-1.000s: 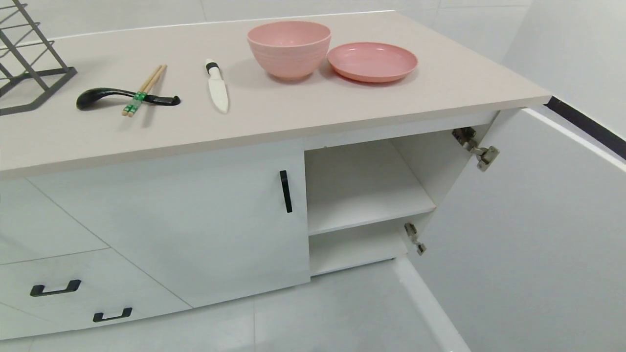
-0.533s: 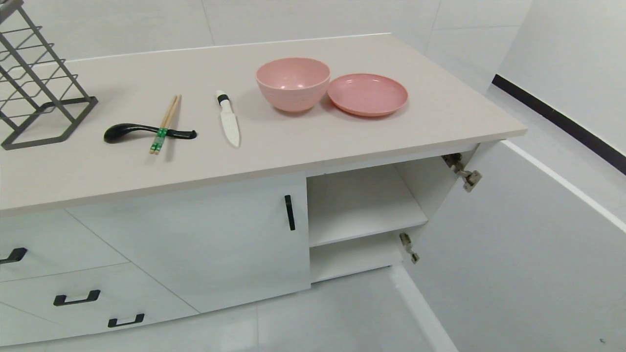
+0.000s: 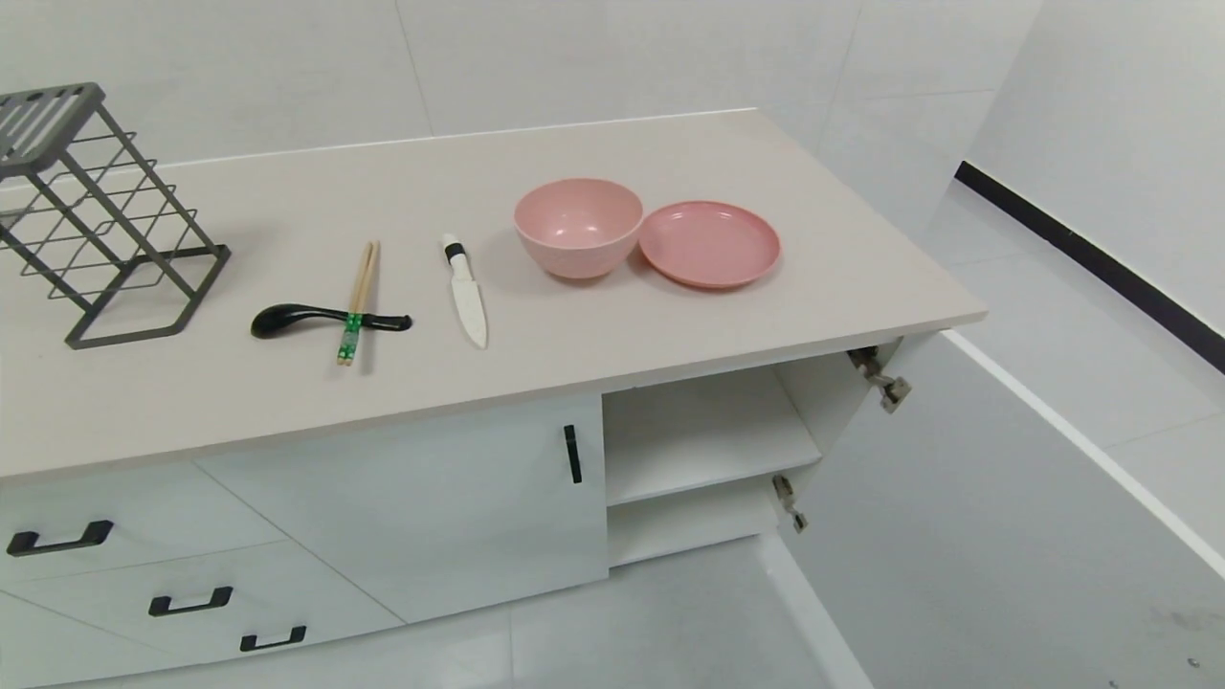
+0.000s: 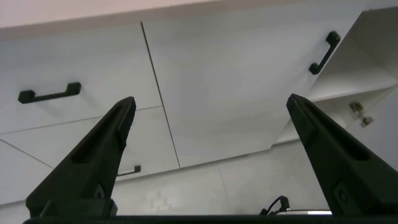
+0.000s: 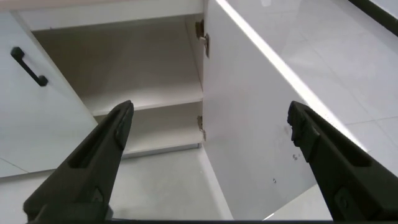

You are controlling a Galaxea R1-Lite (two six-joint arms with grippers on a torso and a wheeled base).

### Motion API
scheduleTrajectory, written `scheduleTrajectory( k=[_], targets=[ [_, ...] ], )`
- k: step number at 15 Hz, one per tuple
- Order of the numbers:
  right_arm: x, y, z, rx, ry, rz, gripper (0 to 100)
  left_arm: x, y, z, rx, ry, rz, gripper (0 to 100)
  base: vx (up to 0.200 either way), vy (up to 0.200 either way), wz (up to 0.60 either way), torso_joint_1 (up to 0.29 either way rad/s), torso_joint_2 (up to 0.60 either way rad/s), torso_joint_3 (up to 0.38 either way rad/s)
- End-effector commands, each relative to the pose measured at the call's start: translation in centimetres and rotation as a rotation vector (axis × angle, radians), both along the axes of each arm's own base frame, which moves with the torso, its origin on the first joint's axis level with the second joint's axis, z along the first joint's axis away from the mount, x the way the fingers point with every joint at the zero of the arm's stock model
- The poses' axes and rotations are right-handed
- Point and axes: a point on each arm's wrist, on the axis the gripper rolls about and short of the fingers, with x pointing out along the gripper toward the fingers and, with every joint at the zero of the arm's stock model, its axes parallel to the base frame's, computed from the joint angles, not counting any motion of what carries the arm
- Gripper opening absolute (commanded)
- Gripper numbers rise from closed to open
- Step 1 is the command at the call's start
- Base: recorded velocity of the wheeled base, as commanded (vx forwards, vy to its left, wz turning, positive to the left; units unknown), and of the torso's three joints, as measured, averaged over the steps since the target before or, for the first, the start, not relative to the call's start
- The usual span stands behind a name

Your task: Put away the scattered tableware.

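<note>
Head view: bowl (image 3: pixel 577 225) seemingly touches plate (image 3: pixel 709 243) on counter (image 3: pixel 670 330).

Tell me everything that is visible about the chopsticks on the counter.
The chopsticks are a pair of thin, light sticks that look like wood, with a green patterned band near the end closer to the robot. They lie close together, side by side, on the beige counter, pointing roughly away from the robot. They cross over the handle of the black spoon and rest on it. The knife lies apart from them, on the robot's right.
</note>
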Motion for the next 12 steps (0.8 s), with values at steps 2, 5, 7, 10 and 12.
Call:
scheduleTrajectory(
  k=[2,5,7,10,12],
  targets=[
    [0.01,0.00,0.01,0.000,0.001,0.001,100,0.00,0.00,0.04,-0.001,-0.001,0.000,100,0.000,0.000,0.00,0.241,-0.53,-0.291],
    [0.01,0.00,0.01,-0.002,0.001,0.001,100,0.00,0.00,0.04,-0.001,-0.001,-0.002,100,0.200,0.200,0.00,0.198,-0.45,-0.233],
    [0.01,0.00,0.01,-0.002,0.001,0.001,100,0.00,-0.01,0.02,-0.003,0.000,-0.006,100,0.100,0.100,0.00,0.071,-0.11,-0.078],
    [0.01,0.00,0.01,0.000,0.001,0.001,100,0.02,-0.02,-0.02,0.000,0.002,-0.008,100,0.000,0.000,0.00,0.000,0.00,0.000],
    [0.01,0.00,0.01,-0.002,0.001,0.001,100,0.00,-0.01,0.02,-0.001,0.000,-0.005,100,0.000,0.000,0.00,0.000,0.00,0.000]
  ],
)
